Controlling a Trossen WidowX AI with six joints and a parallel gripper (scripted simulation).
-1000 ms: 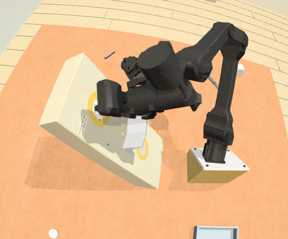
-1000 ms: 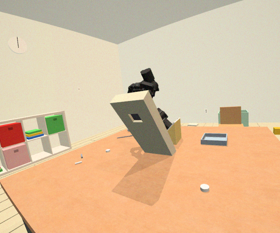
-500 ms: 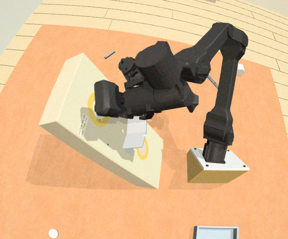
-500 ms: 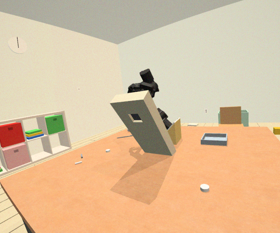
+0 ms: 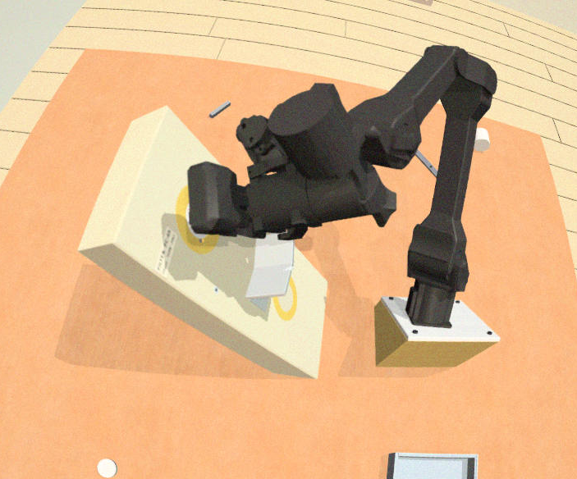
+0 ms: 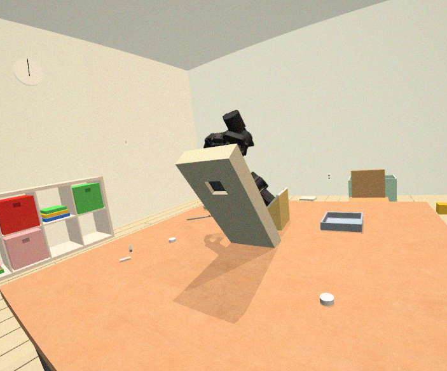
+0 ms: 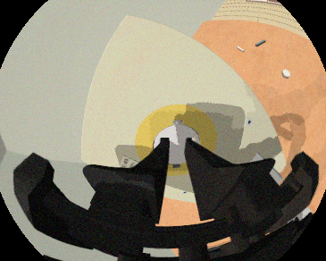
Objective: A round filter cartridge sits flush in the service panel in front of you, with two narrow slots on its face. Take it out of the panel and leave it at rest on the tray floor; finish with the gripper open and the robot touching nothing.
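Observation:
The service panel [image 5: 146, 175] [image 6: 235, 215] [image 7: 119, 85] leans at a slant. The round pale filter cartridge [image 7: 179, 131] sits in it inside a yellow ring, its face mostly covered by my fingers. My gripper [image 7: 176, 141] points straight at that face. Both fingertips reach into the face where the slots are, with the middle strip of the cartridge between them; the slots themselves are hidden, and the grip looks shut on that strip. The cartridge shows no clear lift from the panel. The blue-grey tray [image 5: 435, 455] [image 6: 341, 227] stands away from the panel, with nothing visible in it.
A pale angled cover [image 5: 270, 278] sticks out from the lower panel face beside a second yellow ring [image 5: 292, 307]. My arm's base stands on a block [image 5: 417, 353]. A white disc [image 5: 107, 467] [image 6: 326, 298] and small bars, including a grey one [image 5: 220, 109], lie on the table.

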